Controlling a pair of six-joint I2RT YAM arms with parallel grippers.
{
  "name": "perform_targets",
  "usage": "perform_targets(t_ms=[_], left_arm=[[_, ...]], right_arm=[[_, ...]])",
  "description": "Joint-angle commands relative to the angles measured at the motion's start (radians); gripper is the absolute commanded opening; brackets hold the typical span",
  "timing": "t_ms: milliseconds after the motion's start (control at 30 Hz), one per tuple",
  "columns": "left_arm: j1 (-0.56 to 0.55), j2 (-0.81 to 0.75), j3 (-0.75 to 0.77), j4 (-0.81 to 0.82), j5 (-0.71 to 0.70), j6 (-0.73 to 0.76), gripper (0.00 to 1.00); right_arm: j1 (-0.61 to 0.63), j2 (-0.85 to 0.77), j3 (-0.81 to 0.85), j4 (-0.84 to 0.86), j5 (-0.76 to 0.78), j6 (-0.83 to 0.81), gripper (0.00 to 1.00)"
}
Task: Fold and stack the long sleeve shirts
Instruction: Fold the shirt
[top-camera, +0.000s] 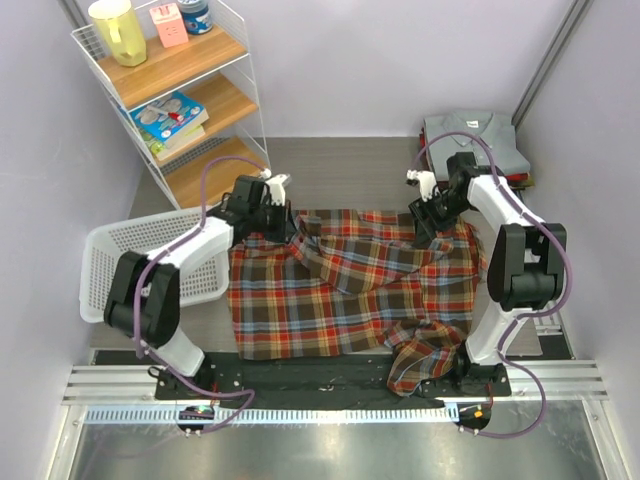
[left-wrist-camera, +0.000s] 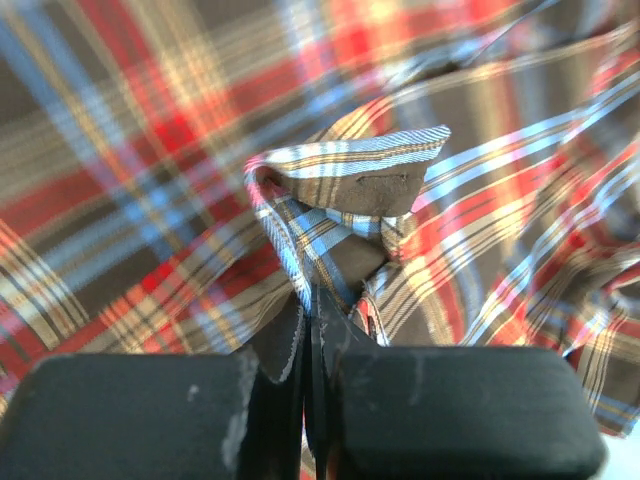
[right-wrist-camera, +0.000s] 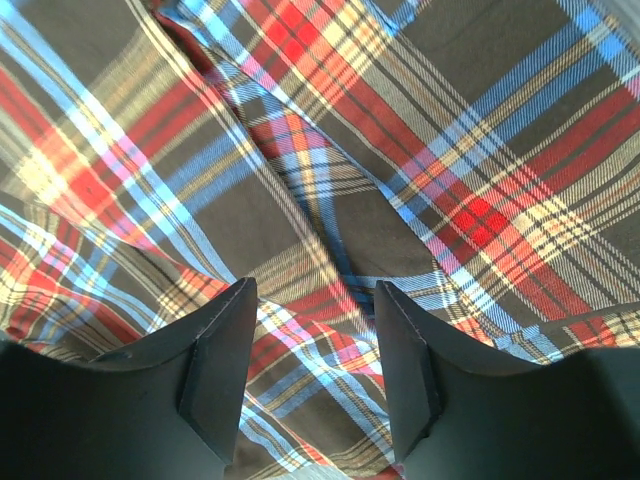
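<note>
The plaid flannel long sleeve shirt (top-camera: 340, 290) lies spread and rumpled across the table, one part hanging over the near edge. My left gripper (top-camera: 272, 215) is at its back left corner, shut on a bunched fold of the plaid cloth (left-wrist-camera: 345, 190) that rises from its fingertips (left-wrist-camera: 312, 300). My right gripper (top-camera: 425, 228) hangs over the shirt's back right part. Its jaws are open (right-wrist-camera: 315, 290) with flat plaid cloth (right-wrist-camera: 330, 180) showing between them, nothing pinched. A folded grey collared shirt (top-camera: 475, 140) tops a stack at the back right.
A white mesh basket (top-camera: 150, 260) stands at the left of the table beside my left arm. A white wire shelf with wooden boards (top-camera: 190, 100) holding books, a jug and boxes stands at the back left. Purple walls close in both sides.
</note>
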Motion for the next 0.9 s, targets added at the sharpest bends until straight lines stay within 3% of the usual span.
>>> perform_targets(t_ms=[0, 233, 267, 400, 567, 733, 867], left_arm=[[0.022, -0.109, -0.047, 0.186, 0.011, -0.003, 0.0], [0.111, -0.039, -0.043, 0.127, -0.101, 0.023, 0.01], [0.113, -0.033, -0.04, 0.101, -0.118, 0.033, 0.04], [0.131, -0.034, 0.002, -0.013, -0.143, 0.081, 0.42], [0.131, -0.132, 0.043, -0.117, -0.172, 0.237, 0.58], [0.082, -0.114, 0.1, -0.252, -0.186, 0.354, 0.58], [0.036, 0.034, 0.176, -0.315, -0.267, 0.36, 0.56]], right_arm=[[-0.003, 0.013, 0.038, -0.006, 0.038, -0.002, 0.55], [-0.049, 0.015, 0.073, 0.004, 0.067, 0.009, 0.52], [-0.049, 0.009, 0.076, 0.005, 0.077, 0.009, 0.51], [-0.049, -0.01, 0.07, 0.014, 0.12, 0.008, 0.47], [-0.049, -0.044, 0.032, 0.039, 0.162, 0.003, 0.44], [-0.04, -0.034, 0.0, 0.066, 0.183, 0.031, 0.42], [-0.037, 0.001, -0.034, 0.109, 0.226, 0.031, 0.4]])
